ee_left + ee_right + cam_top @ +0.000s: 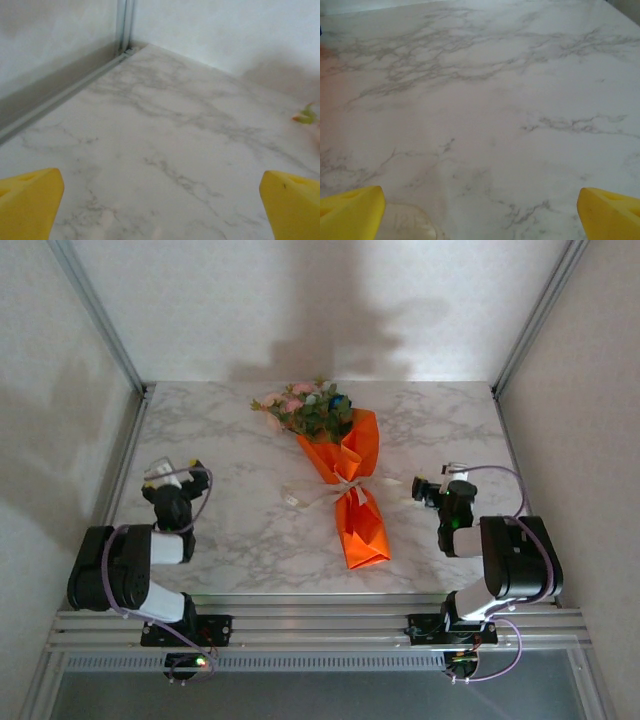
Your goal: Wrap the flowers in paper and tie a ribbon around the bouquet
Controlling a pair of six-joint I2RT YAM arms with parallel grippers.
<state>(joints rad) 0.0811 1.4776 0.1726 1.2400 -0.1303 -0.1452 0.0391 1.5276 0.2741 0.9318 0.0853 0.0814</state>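
Both arms folded low at lower left and right, left gripper (168, 472) wide, empty, right gripper (428, 488) wide, empty, bouquet (350, 455) lying centre frame between them, clear of both.

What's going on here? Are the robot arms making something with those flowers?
It looks like they were making a bouquet, and it seems finished. The flowers sit inside a cone of orange paper, with a pale ribbon tied around the middle. It lies in the middle of the marble table. Right now nothing is touching it: the left pincer and the right pincer are both open and empty, off to each side near the front edge.
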